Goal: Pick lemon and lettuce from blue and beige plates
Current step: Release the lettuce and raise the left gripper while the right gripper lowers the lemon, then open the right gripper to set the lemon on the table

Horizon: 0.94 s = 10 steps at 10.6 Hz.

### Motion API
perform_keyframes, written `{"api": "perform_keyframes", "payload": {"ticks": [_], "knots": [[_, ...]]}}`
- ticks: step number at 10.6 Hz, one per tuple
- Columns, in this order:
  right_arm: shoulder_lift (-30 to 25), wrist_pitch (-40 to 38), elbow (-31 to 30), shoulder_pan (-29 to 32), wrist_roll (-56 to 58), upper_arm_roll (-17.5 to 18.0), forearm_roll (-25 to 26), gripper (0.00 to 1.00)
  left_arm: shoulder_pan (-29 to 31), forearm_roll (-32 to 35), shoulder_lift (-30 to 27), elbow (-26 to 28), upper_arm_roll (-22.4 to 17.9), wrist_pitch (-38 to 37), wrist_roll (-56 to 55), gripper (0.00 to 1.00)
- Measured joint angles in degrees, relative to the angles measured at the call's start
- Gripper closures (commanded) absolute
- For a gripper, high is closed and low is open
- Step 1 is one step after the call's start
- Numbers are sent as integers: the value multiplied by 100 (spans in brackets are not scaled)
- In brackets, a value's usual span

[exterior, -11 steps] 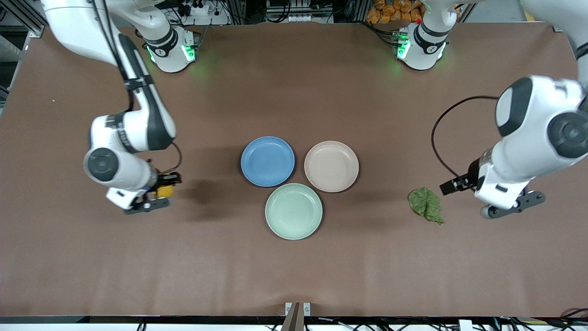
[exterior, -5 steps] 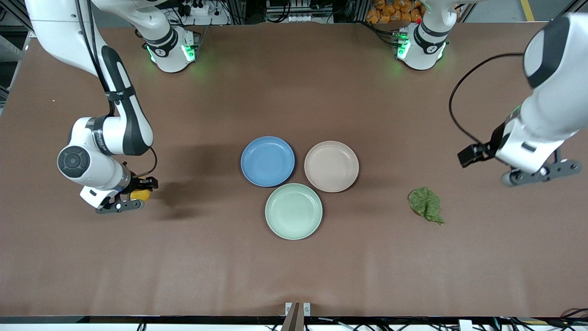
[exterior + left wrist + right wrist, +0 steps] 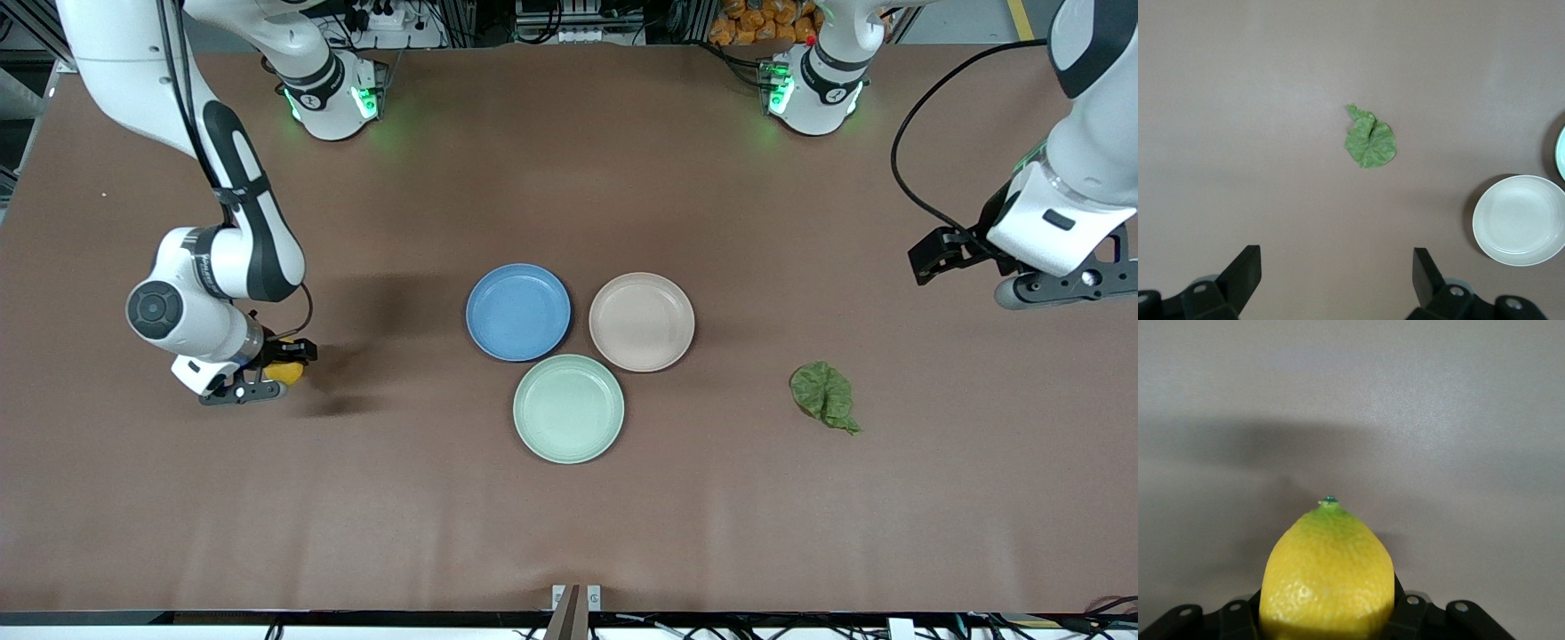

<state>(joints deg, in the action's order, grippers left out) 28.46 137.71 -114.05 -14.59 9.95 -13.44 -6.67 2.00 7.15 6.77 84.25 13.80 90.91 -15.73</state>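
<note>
The yellow lemon [image 3: 286, 372] is held in my right gripper [image 3: 267, 380], low over the bare table toward the right arm's end, well away from the plates. In the right wrist view the lemon [image 3: 1328, 580] fills the space between the jaws. The lettuce [image 3: 825, 396] lies flat on the table toward the left arm's end, and also shows in the left wrist view [image 3: 1369, 140]. My left gripper [image 3: 1062, 286] is open and empty, raised over the table at the left arm's end [image 3: 1336, 273]. The blue plate [image 3: 517, 311] and the beige plate [image 3: 641, 321] stand side by side mid-table, both empty.
A mint-green plate [image 3: 568, 408] stands empty, nearer to the front camera than the other two and touching them. The beige plate [image 3: 1518, 220] and a sliver of the mint plate [image 3: 1561, 153] show in the left wrist view. Brown tablecloth lies all around.
My right gripper carried the lemon farther toward the right arm's end, then came back a little. My left arm lifted and drew away from the lettuce, which stayed put.
</note>
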Motion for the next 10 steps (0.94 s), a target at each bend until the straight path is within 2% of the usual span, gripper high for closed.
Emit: {"api": "perform_keyframes", "payload": {"ticks": [3,4,5,6,9,10], "knots": [[433,474,-4,-6,3,18,-6,96,-41,-203,-181,82,-208,-32,104,0],[476,514,-1,-8,3,20,-9,87,-59,-229,-275,165,-291,-36,157,0],[476,516,1,-8,4,20,-9,31,-58,-236,-363,250,-332,-44,207,0],[477,526,2,-8,6,20,-9,0,-53,-243,-440,339,-350,-48,217,0],[474,496,127,-23,12,25,-11,0,29,-254,-534,444,-341,-49,244,0],[442,180,328,-39,12,28,-13,0,36,-266,-534,447,-340,-49,270,0]]}}
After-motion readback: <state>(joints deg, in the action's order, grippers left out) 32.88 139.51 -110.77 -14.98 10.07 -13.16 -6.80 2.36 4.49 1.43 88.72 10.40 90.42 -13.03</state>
